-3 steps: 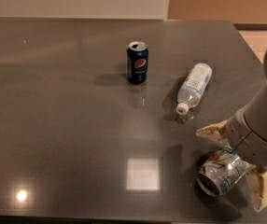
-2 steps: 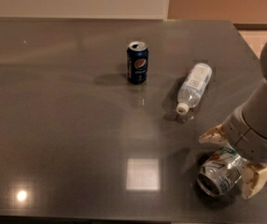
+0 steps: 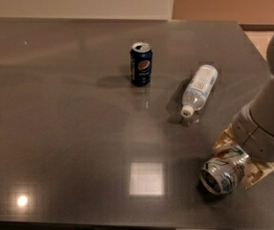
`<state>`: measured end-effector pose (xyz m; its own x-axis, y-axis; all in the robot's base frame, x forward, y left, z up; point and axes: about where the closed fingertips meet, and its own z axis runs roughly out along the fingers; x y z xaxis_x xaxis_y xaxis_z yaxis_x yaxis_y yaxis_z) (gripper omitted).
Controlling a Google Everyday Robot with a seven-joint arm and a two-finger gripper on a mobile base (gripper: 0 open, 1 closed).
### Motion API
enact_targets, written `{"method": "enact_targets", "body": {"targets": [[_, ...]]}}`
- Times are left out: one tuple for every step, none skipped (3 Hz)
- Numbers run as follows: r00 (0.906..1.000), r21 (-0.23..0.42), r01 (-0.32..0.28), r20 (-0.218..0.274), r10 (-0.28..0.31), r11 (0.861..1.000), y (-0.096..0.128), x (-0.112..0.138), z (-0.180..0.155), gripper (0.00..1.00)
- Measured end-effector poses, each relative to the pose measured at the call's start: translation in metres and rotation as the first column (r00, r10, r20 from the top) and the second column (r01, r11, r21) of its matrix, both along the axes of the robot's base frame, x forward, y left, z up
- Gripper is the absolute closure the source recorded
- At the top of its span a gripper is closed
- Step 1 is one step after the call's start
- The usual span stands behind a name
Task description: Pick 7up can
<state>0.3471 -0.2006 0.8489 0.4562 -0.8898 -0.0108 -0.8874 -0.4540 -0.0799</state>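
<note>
The 7up can is silver with green lettering and lies on its side at the table's front right, its top facing the camera. My gripper reaches down from the right and straddles the can. Its cream fingers are closing in on both sides of the can, which still rests on the table.
A dark blue Pepsi can stands upright at the middle back. A clear plastic bottle with a white cap lies on its side to the Pepsi can's right, just behind my arm. The table's right edge is close to the arm.
The fingers, spread wide around the can a second ago, have closed in towards its sides. The can, bottle and Pepsi can have stayed in place.
</note>
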Motion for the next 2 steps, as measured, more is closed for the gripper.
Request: {"method": "enact_targets", "body": {"targets": [[0.9999,-0.011,-0.01,0.007,0.01,1.0,0.002,0.001,0.017,0.93],[1.0,-0.007,-0.006,-0.004,0.006,1.0,0.009,0.005,0.04,1.0]]}}
